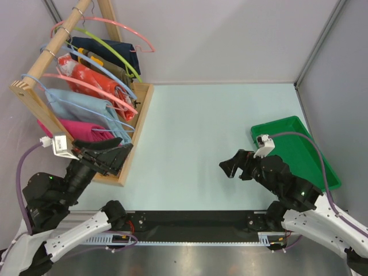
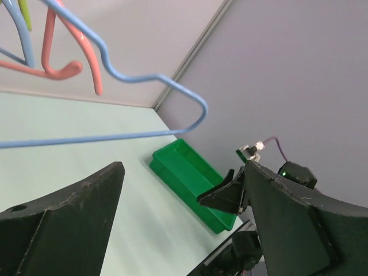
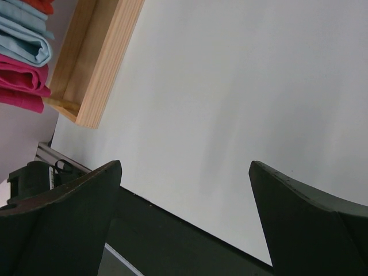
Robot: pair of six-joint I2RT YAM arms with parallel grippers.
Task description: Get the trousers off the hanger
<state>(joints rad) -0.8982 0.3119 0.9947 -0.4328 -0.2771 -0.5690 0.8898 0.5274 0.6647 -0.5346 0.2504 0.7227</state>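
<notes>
Top view: the left claw (image 1: 118,153) is spread; the trousers (image 1: 75,131), draped on the hanger (image 1: 115,131), lie just up-left of it.

Left wrist view: only hanger (image 2: 144,77) wire is seen above the jaws, so the claw should be redirected to cloth, not wire.

Right wrist view: the right claw (image 3: 184,224) is spread, the trousers (image 3: 20,80) far up-left.

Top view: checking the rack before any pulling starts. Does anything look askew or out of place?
Nothing spilled or damaged. Only the far pink hanger on the wooden rack splays wider than the others. The trousers hang folded at the near end, by the open left gripper.
</notes>
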